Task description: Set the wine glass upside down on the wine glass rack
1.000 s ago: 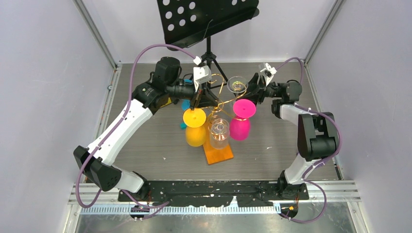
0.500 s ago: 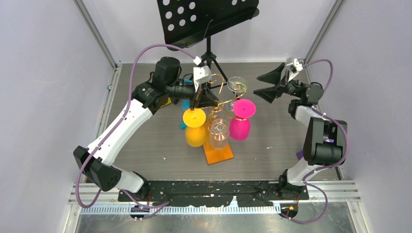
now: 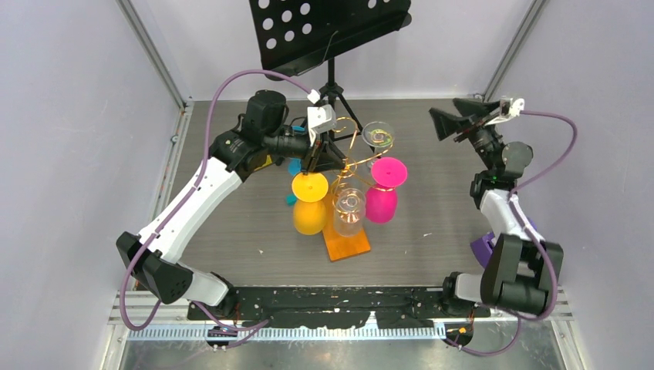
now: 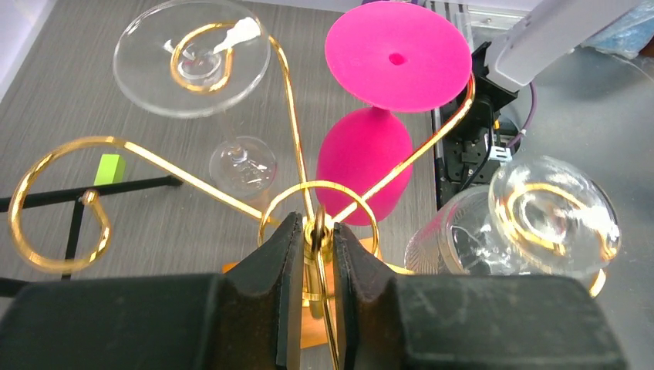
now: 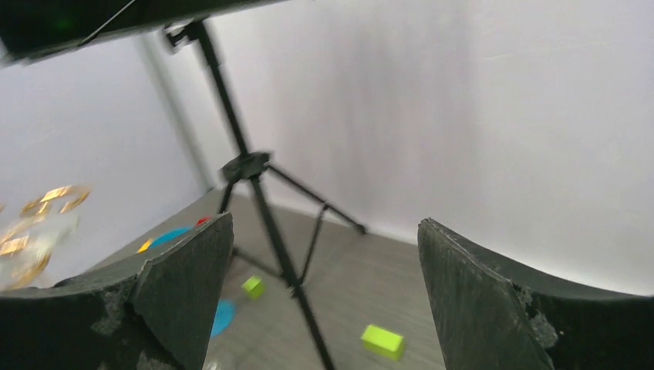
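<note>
Clear wine glass (image 3: 378,136) is hanging inverted on orange-based gold wire rack (image 3: 351,245), upper centre; right gripper (image 3: 443,108) gaping empty, left gripper (image 4: 316,227) narrowly straddling the rack's wire top, grip unclear.

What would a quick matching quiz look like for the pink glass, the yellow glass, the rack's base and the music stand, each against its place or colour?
1. pink wine glass
2. yellow wine glass
3. rack base
4. music stand

A. black, at the back
B. orange, flat on the table
C. hangs upside down, left arm's side
D. hangs upside down, right arm's side

Pairs: 1-D, 2-C, 3-B, 4-A
</note>
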You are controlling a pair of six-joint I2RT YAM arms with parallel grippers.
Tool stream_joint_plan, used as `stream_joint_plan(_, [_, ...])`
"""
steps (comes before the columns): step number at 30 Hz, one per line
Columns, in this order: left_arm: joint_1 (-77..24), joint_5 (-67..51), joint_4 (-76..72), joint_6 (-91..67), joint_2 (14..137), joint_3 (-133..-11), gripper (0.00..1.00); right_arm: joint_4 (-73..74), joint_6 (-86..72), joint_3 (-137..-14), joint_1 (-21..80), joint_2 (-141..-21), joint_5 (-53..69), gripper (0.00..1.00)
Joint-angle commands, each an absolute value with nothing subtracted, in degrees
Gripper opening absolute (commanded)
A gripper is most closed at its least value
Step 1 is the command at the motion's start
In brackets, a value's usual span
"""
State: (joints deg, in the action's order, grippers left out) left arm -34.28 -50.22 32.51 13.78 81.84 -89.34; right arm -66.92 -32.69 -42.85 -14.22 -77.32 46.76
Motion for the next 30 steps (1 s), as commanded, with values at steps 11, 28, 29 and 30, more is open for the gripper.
stream_joint_plan(11, [-34.1,-46.8,31.7,11.9,80.3,-92.9,0.41,-27.6,-19.3,-48.0,-14.2,-64.3,14.1,0.95])
stream_joint_plan(28, [-32.9,-34.2,21.4,3.3,72.5,-94.3,0.72,-23.8,-38.1,-52.9,-19.5,-71.7,27.4,0.95])
stream_joint_plan(29, [-32.4,-33.2,20.9,2.8,71.3,-93.3,0.75,-26.2,-40.5,-52.5,-20.4,-73.7,32.0,0.95])
stream_joint_plan(30, [-32.0,-31.9,20.1,2.1,69.8,-92.1,0.79,-32.1,-46.1,-51.6,-22.3,-75.0,36.6,0.95])
